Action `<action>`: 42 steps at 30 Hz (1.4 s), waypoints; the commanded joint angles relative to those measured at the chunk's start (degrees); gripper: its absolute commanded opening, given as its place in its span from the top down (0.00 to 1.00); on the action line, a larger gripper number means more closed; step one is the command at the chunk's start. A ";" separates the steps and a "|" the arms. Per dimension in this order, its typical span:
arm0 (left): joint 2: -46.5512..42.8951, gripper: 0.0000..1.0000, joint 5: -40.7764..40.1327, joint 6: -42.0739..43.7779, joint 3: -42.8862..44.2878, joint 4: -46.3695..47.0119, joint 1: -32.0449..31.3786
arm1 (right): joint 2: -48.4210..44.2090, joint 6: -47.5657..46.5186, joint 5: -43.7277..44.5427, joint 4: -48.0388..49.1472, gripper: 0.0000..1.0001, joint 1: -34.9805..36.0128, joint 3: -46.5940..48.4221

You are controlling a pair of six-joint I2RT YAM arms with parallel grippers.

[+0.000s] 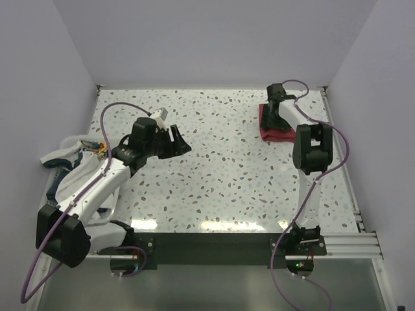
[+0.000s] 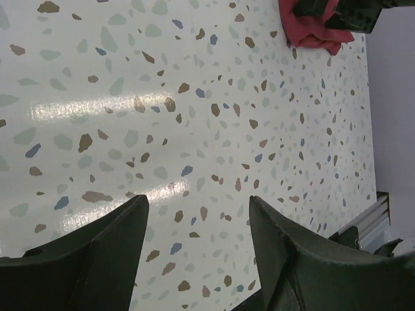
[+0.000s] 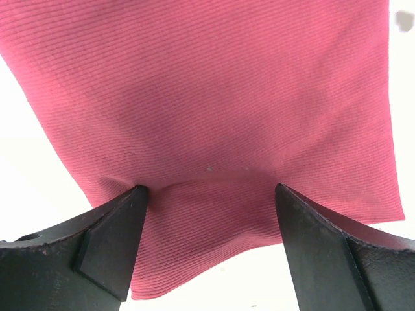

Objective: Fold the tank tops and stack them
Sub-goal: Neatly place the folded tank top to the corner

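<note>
The dark red tank top (image 1: 275, 131) lies folded at the table's far right; it fills the right wrist view (image 3: 207, 110) and shows at the top of the left wrist view (image 2: 312, 29). My right gripper (image 1: 272, 103) is open, its fingers (image 3: 117, 240) pressing down on the red cloth, one at each side of a raised fold. The white tank top (image 1: 68, 162) with navy trim lies crumpled at the left edge, partly under my left arm. My left gripper (image 1: 180, 144) is open and empty, above bare table (image 2: 194, 214) near the middle.
The speckled tabletop (image 1: 220, 168) is walled at the back and both sides. A metal rail (image 1: 343, 243) runs along the near right edge. Purple cables loop over both arms.
</note>
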 commanded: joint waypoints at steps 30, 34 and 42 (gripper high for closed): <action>-0.98 0.32 6.74 3.24 1.04 0.39 0.53 | 14.38 -6.77 3.52 -7.97 0.15 -12.48 21.76; -1.33 0.31 6.12 3.24 0.69 0.57 0.53 | 12.54 -6.60 5.18 -4.90 0.13 -12.48 20.97; -1.78 0.30 5.16 2.54 0.77 1.10 0.53 | 6.48 -7.04 5.11 -2.96 0.10 -12.56 18.61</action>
